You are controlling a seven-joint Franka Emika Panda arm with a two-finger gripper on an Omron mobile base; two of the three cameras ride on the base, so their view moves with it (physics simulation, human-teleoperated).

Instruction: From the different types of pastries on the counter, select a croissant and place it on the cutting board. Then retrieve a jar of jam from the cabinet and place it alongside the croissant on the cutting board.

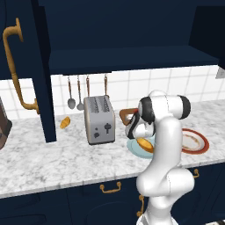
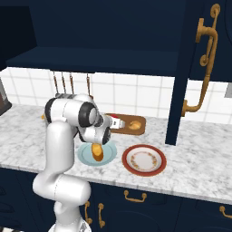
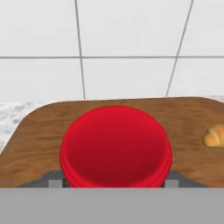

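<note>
**Jam jar held over the cutting board, croissant already there**

Here the gripper (image 3: pixel 114 183) is clamped on the jam jar (image 3: pixel 115 146) — in the hand view its two dark finger tips sit on either side of the jar's round red lid, right against it. The jar is over the cutting board (image 3: pixel 39 131), whose brown wood spreads behind and to both sides of the lid; whether the jar's base touches the wood cannot be told. The croissant (image 3: pixel 214 136) lies on the same board, off to the right of the jar and apart from it.

From the right base view, the jar (image 2: pixel 116 123) shows its red top at the near-left end of the board (image 2: pixel 140 128), with the croissant (image 2: pixel 134 125) just beyond it. The board lies on the counter (image 2: pixel 199 163) against the tiled wall. In front of it sit a light-blue plate (image 2: pixel 84 156) carrying an orange loaf-shaped pastry (image 2: pixel 97 152) and, beside that, a red-rimmed plate (image 2: pixel 144 160).

In the left base view a small orange pastry (image 1: pixel 65 122) lies left of the toaster (image 1: pixel 99 119) — close to the open cabinet door (image 1: pixel 41 70) with its brass handle (image 1: pixel 16 66).
</note>
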